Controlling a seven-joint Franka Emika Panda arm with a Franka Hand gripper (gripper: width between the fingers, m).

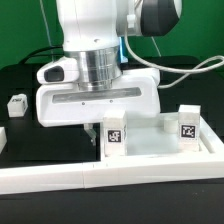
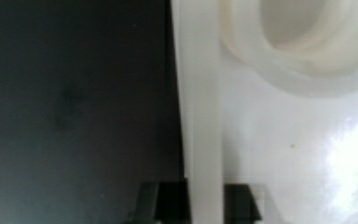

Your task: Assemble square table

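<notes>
The white square table slab [image 1: 152,143] lies on the black table against the front border wall. Two white tagged legs stand upright on it, one at its near corner on the exterior view's left [image 1: 114,137], one on the exterior view's right [image 1: 187,126]. A third small tagged leg [image 1: 15,103] lies apart at the exterior view's left. My gripper [image 1: 97,132] is down at the slab's left edge. In the wrist view the gripper [image 2: 201,204] is shut on the slab's raised rim [image 2: 199,100], with a dark finger [image 2: 165,203] on each side. A round corner socket [image 2: 309,45] shows beside the rim.
The long white border wall [image 1: 110,176] runs along the front, with another white piece [image 1: 3,136] at the exterior view's left edge. White cables [image 1: 185,68] hang from the arm at the back, before a green backdrop.
</notes>
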